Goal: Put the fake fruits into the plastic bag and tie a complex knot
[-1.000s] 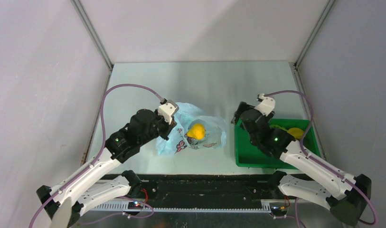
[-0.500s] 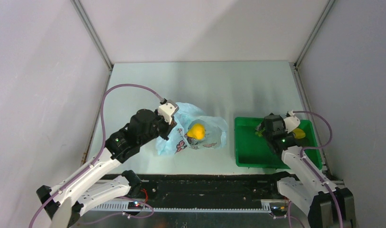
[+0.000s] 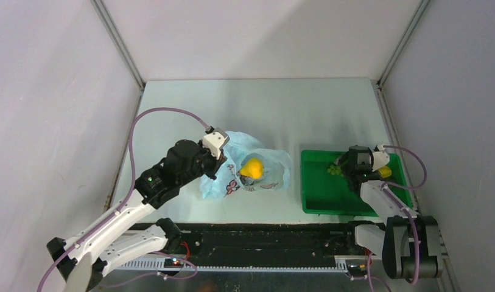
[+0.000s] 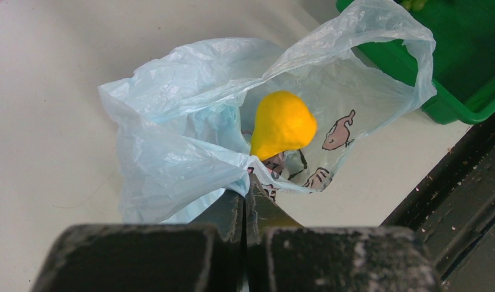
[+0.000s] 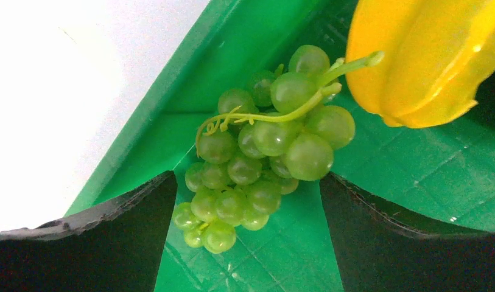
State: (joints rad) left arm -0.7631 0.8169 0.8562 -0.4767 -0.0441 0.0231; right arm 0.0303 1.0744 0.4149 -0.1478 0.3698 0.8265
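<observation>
Right wrist view, item one: grapes (image 5: 260,152), a light-green bunch lying on the floor of the green tray (image 5: 415,182), its stem end just beside a yellow fruit (image 5: 427,55). Right gripper (image 5: 248,182): spread wide, one finger on either side of the bunch's lower end, not yet closed on it. Item two: bag (image 4: 172,152), thin blue film on the table (image 3: 263,103), mouth gaping toward the tray, pear (image 4: 281,125) already inside. Left gripper (image 4: 245,198): pressed together, pinching a fold of the bag's rim. Hazards, to my eye: the bunch is lumpy and loose, so a grip on its narrow end may let it swing or slip out on the lift. The fingers may knock the yellow fruit. The film is slack, so if the pinch slips, the mouth may sag shut before the grapes arrive, or the pear may roll out.
</observation>
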